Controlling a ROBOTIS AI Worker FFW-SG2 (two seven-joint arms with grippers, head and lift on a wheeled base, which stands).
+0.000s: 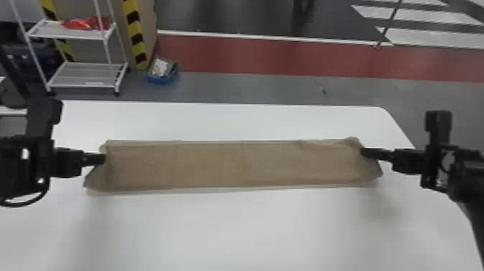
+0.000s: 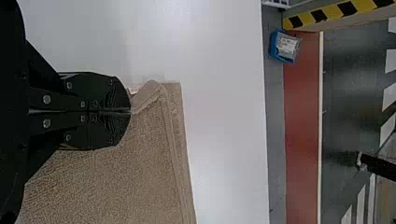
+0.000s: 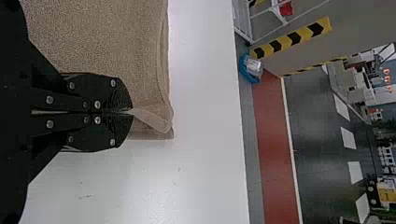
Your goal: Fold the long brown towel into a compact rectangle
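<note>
Both towel (image 1: 230, 164) ends are pinched tight, by left gripper (image 1: 103, 158) and right gripper (image 1: 363, 152), toward the table's (image 1: 230, 227) far edge.

Item: general light, head view; bright, even, diffuse, falling from above onto the white table (image 1: 230, 223).
Item: brightest zone; pale, low-contrast stretch on the near side of the table, duller toward its left and right edges.
Item: shadows; soft-rimmed, faint, one along the near side of the brown towel (image 1: 216, 165), broader grey patches nearward of the left gripper (image 1: 105, 158) and the right gripper (image 1: 364, 152).
Item: glare, wrist views; whitish patches on the table outward of both towel ends.
Item: highlights; small glints on the screw heads (image 2: 46, 99) against black metal.
Item: background; dark floor (image 1: 230, 16) beyond the table's far edge, dimmer than the tabletop.
</note>
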